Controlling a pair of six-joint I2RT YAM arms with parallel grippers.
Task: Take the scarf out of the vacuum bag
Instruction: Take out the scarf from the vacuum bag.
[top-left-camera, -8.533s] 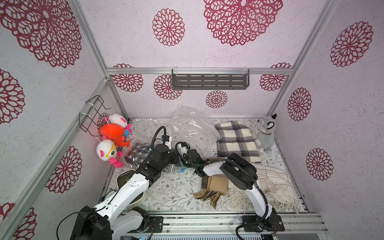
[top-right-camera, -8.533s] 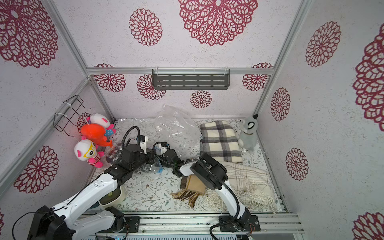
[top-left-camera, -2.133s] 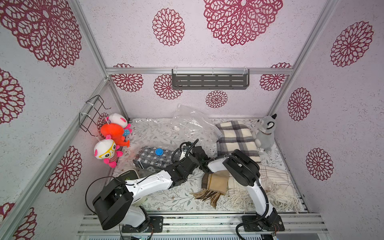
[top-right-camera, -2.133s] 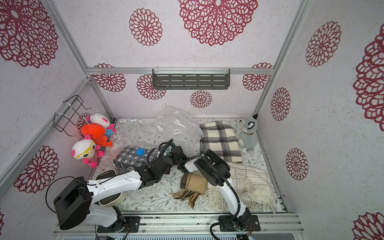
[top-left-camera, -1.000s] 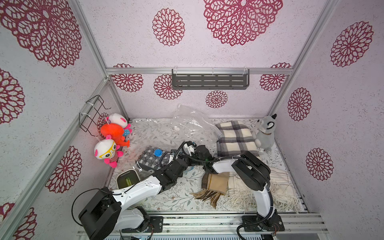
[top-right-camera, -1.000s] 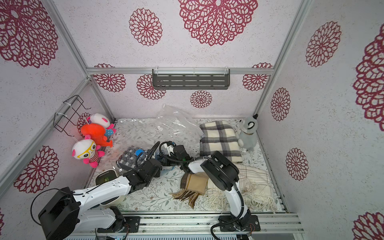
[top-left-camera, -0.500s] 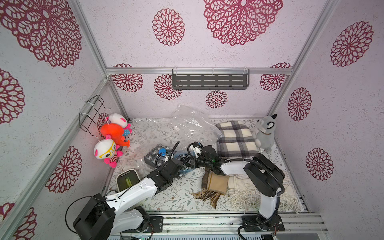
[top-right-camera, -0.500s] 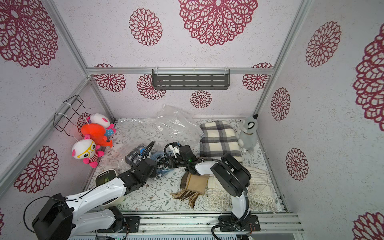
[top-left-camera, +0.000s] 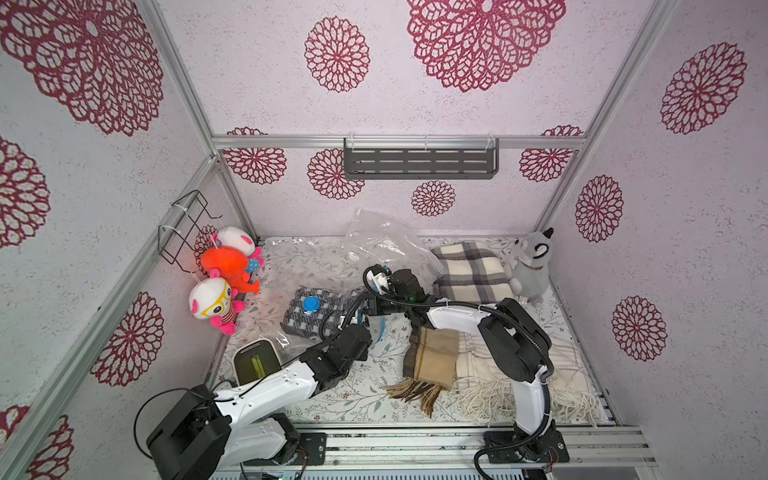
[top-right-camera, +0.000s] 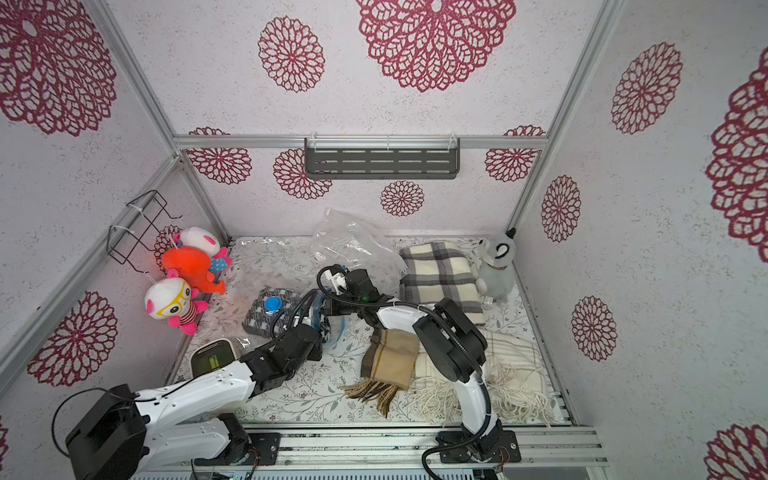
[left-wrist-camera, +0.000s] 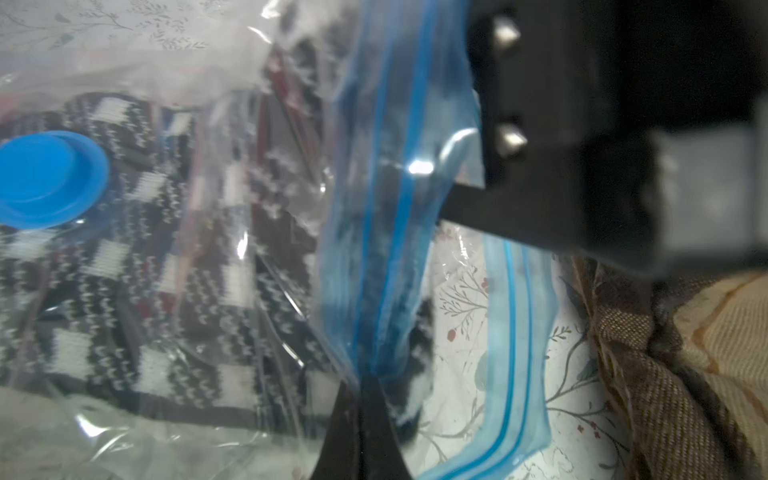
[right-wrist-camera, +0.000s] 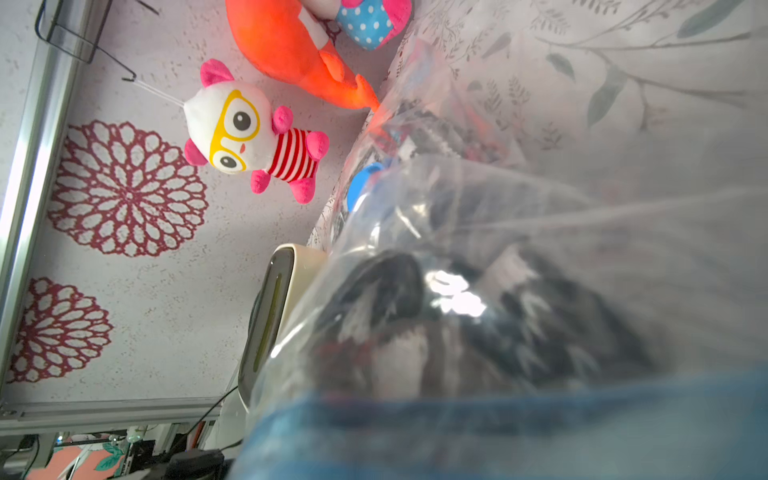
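Observation:
The vacuum bag (top-left-camera: 291, 338) is clear plastic with a blue zip strip (left-wrist-camera: 374, 216) and a blue valve (top-left-camera: 310, 303). It lies left of centre in both top views. A black-and-white knit scarf (top-left-camera: 301, 320) (top-right-camera: 259, 318) (left-wrist-camera: 166, 291) (right-wrist-camera: 498, 328) sits inside it. My left gripper (left-wrist-camera: 360, 399) (top-left-camera: 365, 318) is shut on the bag's blue-striped mouth edge. My right gripper (top-left-camera: 372, 306) (top-right-camera: 332, 308) reaches in from the right, and its finger (left-wrist-camera: 478, 208) pinches the same blue strip higher up. In the right wrist view the blue strip hides the jaws.
A tan scarf (top-left-camera: 432, 357) and a cream fringed scarf (top-left-camera: 573, 374) lie to the front right. A plaid blanket (top-left-camera: 469, 270), a grey plush (top-left-camera: 530, 266) and an empty clear bag (top-left-camera: 386, 245) are at the back. Plush toys (top-left-camera: 224, 266) hang on the left wall above a white device (top-left-camera: 255, 361).
Both grippers have stayed shut on the bag's mouth. The left arm has come down and a little toward the front, and the bag's mouth has shifted slightly with it.

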